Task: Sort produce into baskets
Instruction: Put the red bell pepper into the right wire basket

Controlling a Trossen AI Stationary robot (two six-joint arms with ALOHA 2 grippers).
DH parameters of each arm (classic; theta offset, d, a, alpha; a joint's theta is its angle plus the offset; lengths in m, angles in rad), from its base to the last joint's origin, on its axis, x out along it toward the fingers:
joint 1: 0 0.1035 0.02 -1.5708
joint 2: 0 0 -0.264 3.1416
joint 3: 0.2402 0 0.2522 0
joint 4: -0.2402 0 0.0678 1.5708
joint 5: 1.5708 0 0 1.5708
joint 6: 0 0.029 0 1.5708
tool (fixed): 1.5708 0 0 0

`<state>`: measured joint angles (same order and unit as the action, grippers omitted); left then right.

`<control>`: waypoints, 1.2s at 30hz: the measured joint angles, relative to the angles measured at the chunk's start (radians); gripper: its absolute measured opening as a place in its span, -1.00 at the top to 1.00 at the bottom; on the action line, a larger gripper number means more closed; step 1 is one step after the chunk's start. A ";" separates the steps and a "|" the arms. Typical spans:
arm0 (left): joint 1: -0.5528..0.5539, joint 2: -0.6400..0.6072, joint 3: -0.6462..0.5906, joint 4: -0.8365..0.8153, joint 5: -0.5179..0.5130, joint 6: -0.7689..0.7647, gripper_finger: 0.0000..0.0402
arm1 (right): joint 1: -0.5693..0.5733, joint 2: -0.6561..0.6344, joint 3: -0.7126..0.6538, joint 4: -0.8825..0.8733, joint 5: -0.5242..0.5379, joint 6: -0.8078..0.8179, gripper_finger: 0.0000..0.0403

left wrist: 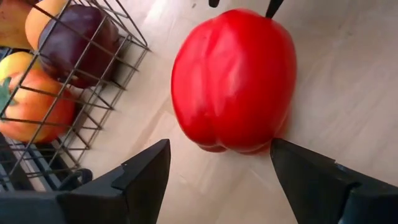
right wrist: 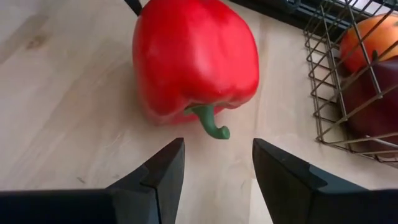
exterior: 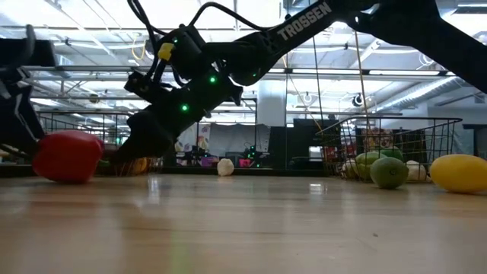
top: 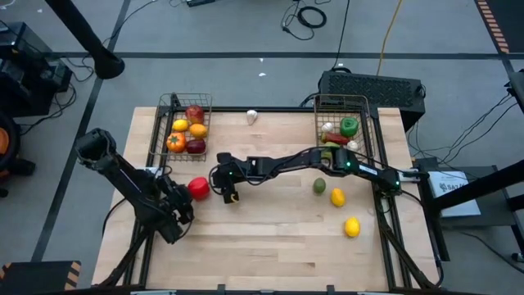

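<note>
From above, the sorting looks roughly half done: the left dark wire-mesh basket (top: 185, 127) at the worktop's far-left edge holds several apples and oranges, the right dark wire-mesh basket (top: 342, 124) at the far-right edge holds a green pepper, garlic and other vegetables, while a glossy red bell pepper (top: 197, 188), a white garlic bulb (top: 252, 116), a green round fruit (top: 319, 186) and two yellow lemons (top: 337, 197) lie loose on the wood. The left gripper (top: 182, 199) and right gripper (top: 227, 187) both sit just beside the red pepper, near the left basket's front corner. At table height, the red pepper rests on the worktop, not lifted. The left wrist camera shows that gripper's fingers (left wrist: 143, 171) spread wide, the pepper ahead of them, ungrasped. The right wrist camera shows its fingers (right wrist: 165, 165) parted too, pointing at the pepper's green stem (right wrist: 210, 123). Five pieces appear left.
</note>
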<state>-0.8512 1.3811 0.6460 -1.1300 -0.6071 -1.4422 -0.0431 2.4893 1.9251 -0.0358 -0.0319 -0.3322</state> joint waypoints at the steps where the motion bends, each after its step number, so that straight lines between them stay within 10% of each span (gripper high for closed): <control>1: 0.010 0.000 0.000 0.001 0.000 0.012 -0.40 | -0.002 0.000 0.000 -0.001 0.000 0.000 0.10; 36: 0.107 0.000 0.000 0.093 -0.026 0.219 -0.40 | -0.012 -0.002 0.000 -0.003 -0.074 0.033 0.10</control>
<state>-0.7441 1.3811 0.6460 -1.0370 -0.6334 -1.2228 -0.0551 2.4874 1.9251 -0.0384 -0.1062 -0.2996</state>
